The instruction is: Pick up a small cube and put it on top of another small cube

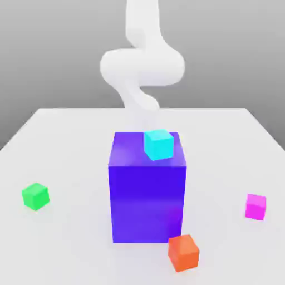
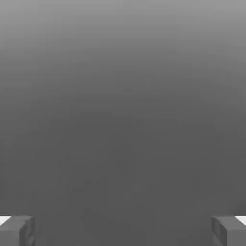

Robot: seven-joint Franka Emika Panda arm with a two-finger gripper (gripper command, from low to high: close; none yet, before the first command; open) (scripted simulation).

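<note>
green cube (image 1: 36, 196): we see it at the exterior view's far left, flat on the worktop (image 1: 67, 145), well apart from everything else.
blue block (image 1: 147, 189): big, upright, mid-worktop; by far the largest thing here.
cyan cube (image 1: 158, 145): sits on top of the blue block, toward its right front corner in the exterior view, turned a little against the block's edges.
arm (image 1: 142, 67): white, blurred, rises behind the blue block; its lower end drops out of sight behind the block's top edge.
orange cube (image 1: 183, 252): on the worktop just beside the blue block's front right corner in the exterior view, slightly rotated; we can't tell if it touches the block. Nothing on top of it.
pink cube (image 1: 255, 206): on the worktop at the exterior view's far right, well apart from the orange cube and from the blue block. Sitting flat, nothing touching it.
jaws: spread wide. In the hand view we see the two grey fingertips (image 2: 17, 230) at opposite edges, with the gripper (image 2: 123, 231) holding nothing between them; only plain grey background lies ahead of it.
stack state: pink cube not yet on the orange cube; both rest separately on the worktop.
</note>
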